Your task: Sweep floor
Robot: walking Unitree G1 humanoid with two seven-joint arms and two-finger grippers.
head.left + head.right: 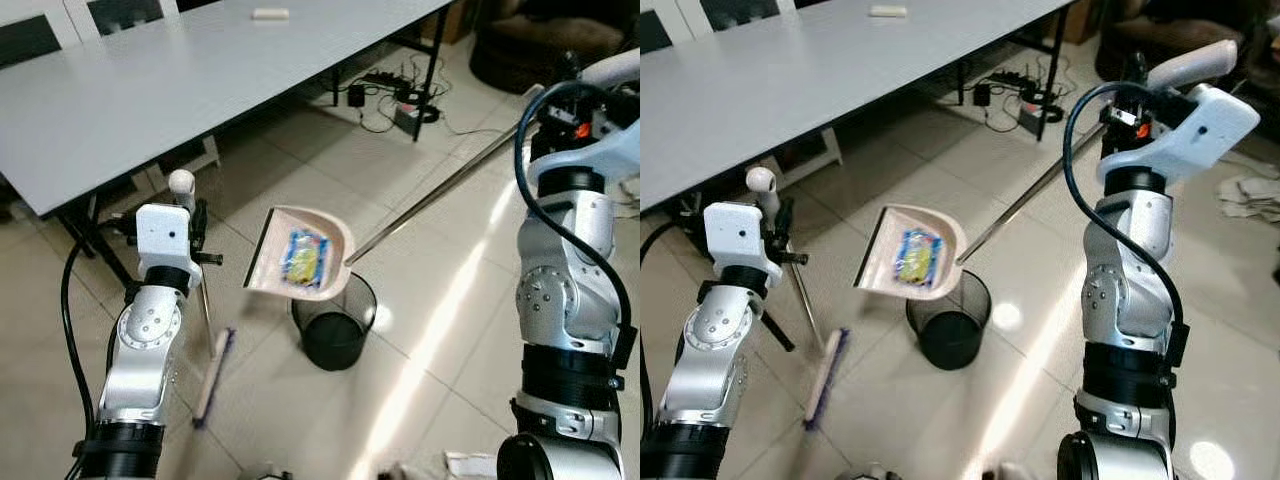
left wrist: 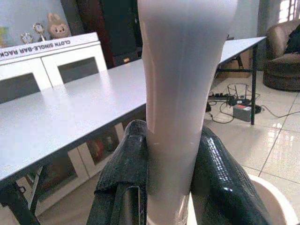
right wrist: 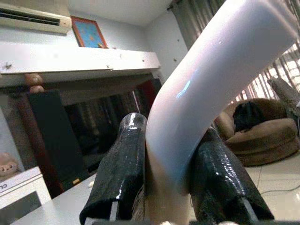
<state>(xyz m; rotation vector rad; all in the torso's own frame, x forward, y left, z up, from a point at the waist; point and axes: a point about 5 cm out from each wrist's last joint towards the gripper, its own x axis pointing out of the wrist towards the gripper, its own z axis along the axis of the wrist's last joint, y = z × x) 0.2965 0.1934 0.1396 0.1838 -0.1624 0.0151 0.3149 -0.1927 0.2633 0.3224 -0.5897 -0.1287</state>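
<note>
My left gripper [image 1: 198,232] is shut on the pale handle of a broom [image 2: 183,93], which stands upright. The broom's purple-bristled head [image 1: 213,375] rests on the tile floor. My right gripper [image 1: 1137,92] is shut on the curved white grip [image 3: 211,79] of a long metal dustpan handle [image 1: 440,195]. The beige dustpan [image 1: 300,255] hangs tilted just above a black wire bin [image 1: 335,328]. A yellow and blue wrapper [image 1: 303,256] lies in the pan.
A long grey table [image 1: 150,90] with black legs stands ahead, with a small white object [image 1: 270,14] on it. Cables and a power strip [image 1: 400,100] lie under its far end. A brown sofa [image 1: 540,40] is at the back right. Crumpled paper [image 1: 1250,195] lies on the floor.
</note>
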